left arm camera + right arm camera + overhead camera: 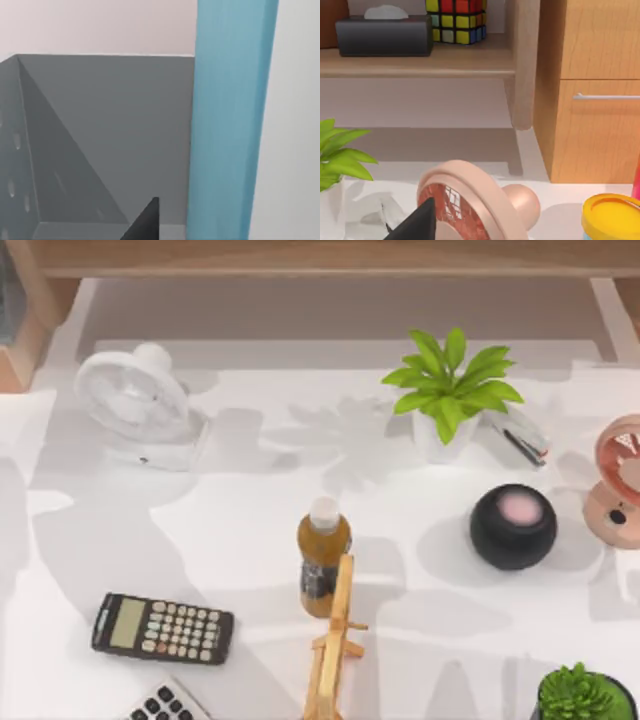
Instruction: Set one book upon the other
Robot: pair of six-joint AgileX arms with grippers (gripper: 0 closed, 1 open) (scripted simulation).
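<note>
On the bench (250, 530), a white fan (135, 400) stands at 10 o'clock. A calculator (163, 628) lies at 8 o'clock, with a keypad (165, 705) just below it at 7. A bottle (323, 555) stands near the centre, touching a wooden stand (335, 650) at 6. A plant (450, 390) is at 1 o'clock, a black ball (513, 527) at 3, a pink fan (620, 480) at the right edge and a succulent (580, 695) at 5.

The left pincer (145, 225) is by a grey box (100, 135) and an upright blue slab (227, 125); whether the slab is a book cannot be told. The right pincer (417, 222) is just above the pink fan (465, 200), facing a shelf (420, 62) and cabinet (595, 90). Neither pincer's state can be told.
</note>
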